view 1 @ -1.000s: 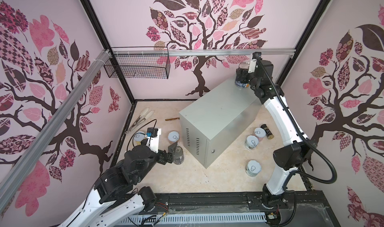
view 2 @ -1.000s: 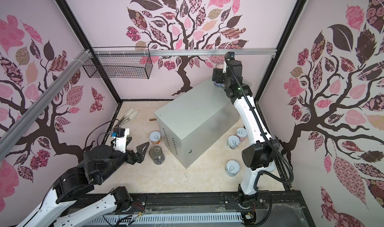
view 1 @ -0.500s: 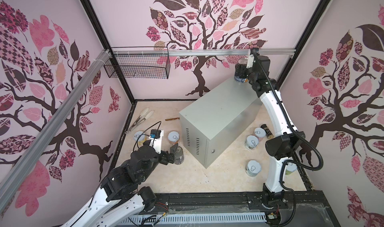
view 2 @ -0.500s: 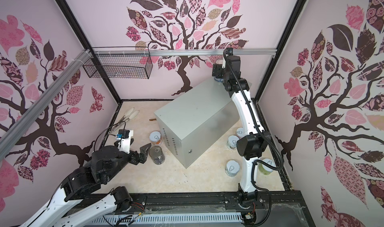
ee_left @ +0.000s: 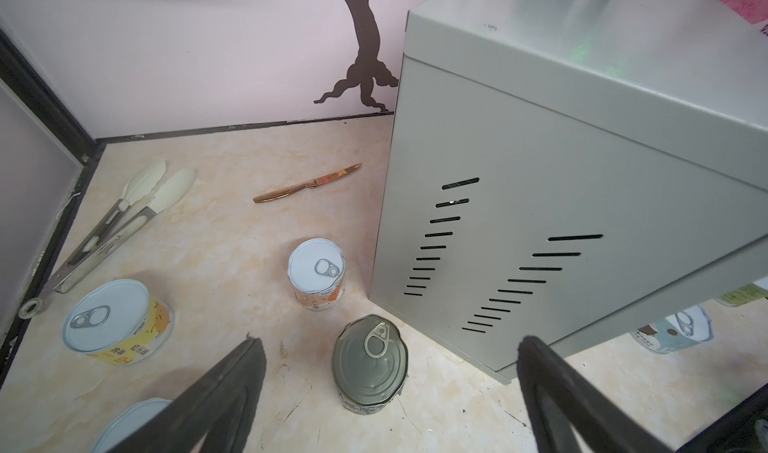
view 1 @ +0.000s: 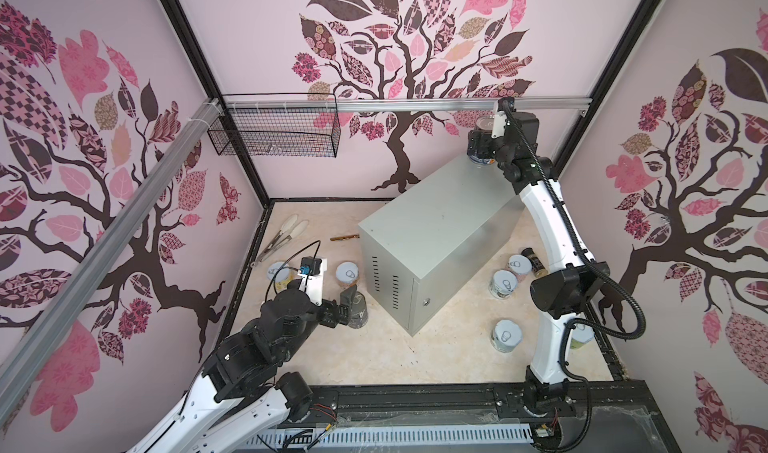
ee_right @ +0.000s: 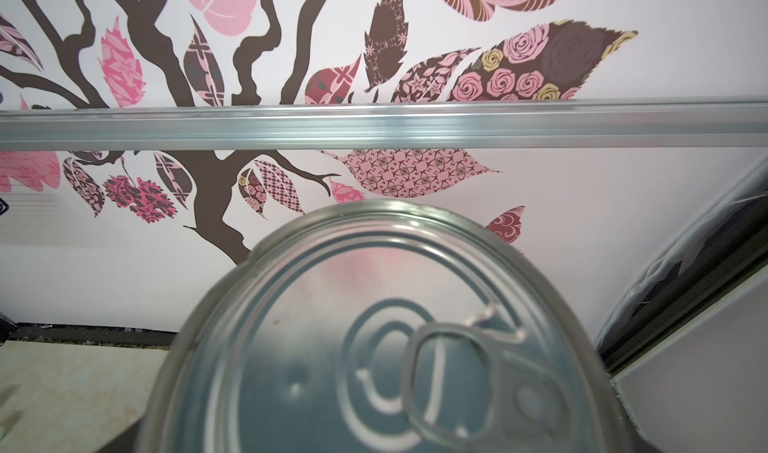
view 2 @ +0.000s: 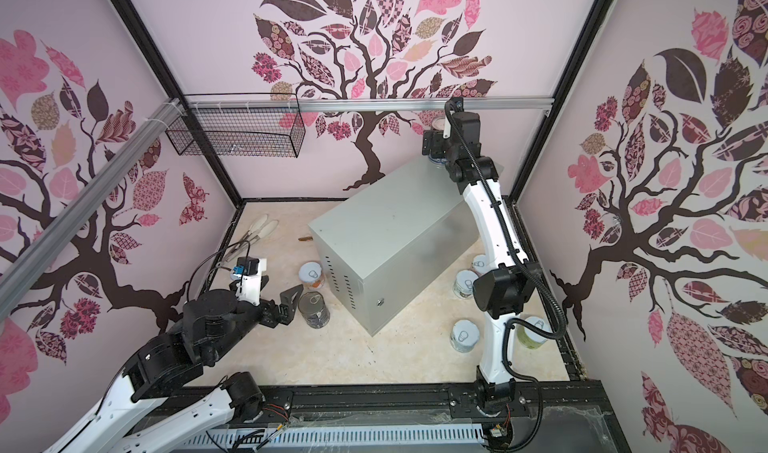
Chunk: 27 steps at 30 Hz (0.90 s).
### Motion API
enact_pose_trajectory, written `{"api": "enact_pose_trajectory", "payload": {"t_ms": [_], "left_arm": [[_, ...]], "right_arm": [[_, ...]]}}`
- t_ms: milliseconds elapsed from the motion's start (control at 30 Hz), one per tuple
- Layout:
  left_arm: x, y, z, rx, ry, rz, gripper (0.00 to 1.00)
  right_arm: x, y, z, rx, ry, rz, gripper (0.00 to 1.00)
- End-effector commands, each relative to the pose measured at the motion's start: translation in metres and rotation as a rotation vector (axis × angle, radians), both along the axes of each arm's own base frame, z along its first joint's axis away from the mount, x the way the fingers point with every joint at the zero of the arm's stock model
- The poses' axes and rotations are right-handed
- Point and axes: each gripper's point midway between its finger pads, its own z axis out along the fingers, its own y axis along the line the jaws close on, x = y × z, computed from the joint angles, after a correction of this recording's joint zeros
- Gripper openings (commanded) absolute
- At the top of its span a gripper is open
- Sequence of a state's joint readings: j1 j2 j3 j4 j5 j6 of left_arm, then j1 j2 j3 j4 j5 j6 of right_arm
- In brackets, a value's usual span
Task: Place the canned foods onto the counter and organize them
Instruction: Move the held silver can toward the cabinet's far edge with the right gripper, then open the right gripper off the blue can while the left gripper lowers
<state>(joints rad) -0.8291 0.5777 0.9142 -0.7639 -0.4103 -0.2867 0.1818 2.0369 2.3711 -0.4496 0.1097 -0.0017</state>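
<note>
Booth with pink walls (view 1: 104, 206), brown and pink tree decals on all three. Along the back wall, a silver rail (view 1: 415, 105); hung from its left end, a black wire basket (view 1: 272, 133). Below, a beige marbled floor (view 1: 374, 359), scuffed in places.

By the floor's left edge: tongs (view 1: 282, 233) with pale tips, then a short yellow can (ee_left: 118, 326), upright. Next to it, the left gripper (ee_left: 390, 342), jaws spread wide, gripping nothing, poised over a tall dark can (ee_left: 370, 363) upright just beside the cabinet's near left corner. Behind that, a short orange can (ee_left: 318, 274), upright, near the vented side. Further back, a copper knife (view 1: 344, 237) flat on the floor.

Mid-floor, set at an angle: the grey cabinet (view 1: 436, 230), vent slots on the left face, lock on the door.

At the far right corner of its top: a second tall can (ee_right: 395, 347), lid up, between the jaws of the right gripper (view 1: 482, 147). Cannot tell whether clamped or let go.

Towards the floor's right edge: three short pale cans (view 1: 503, 282), upright, two close together and one apart; a small dark jar (view 1: 534, 260) beside the farthest; a green-labelled can (view 1: 582, 334) partly hidden behind the right arm.
</note>
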Motion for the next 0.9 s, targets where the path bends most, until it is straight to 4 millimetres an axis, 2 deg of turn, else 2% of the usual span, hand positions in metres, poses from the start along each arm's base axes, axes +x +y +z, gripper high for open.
{"api": "enact_pose_trajectory", "payload": {"t_ms": [0,233,400,667,867], "left_arm": [[0.000,0.001,-0.005,-0.007,0.011,0.006,0.98],[0.001,0.000,-0.007,-0.024,0.032,0.019,0.98],[0.001,0.000,-0.011,-0.043,0.059,0.040,0.98],[0.001,0.002,-0.026,-0.085,0.109,0.077,0.98],[0.003,0.007,-0.044,-0.077,0.134,0.124,0.98]], "right_arm": [[-0.007,-0.003,0.008,-0.002,-0.007,0.006,1.00],[-0.034,-0.014,0.037,0.008,-0.056,-0.032,1.00],[-0.071,-0.022,0.062,0.067,-0.100,-0.045,1.00],[-0.143,-0.033,0.077,0.152,-0.148,-0.043,1.00],[-0.192,-0.029,0.073,0.219,-0.129,0.021,1.00]]}}
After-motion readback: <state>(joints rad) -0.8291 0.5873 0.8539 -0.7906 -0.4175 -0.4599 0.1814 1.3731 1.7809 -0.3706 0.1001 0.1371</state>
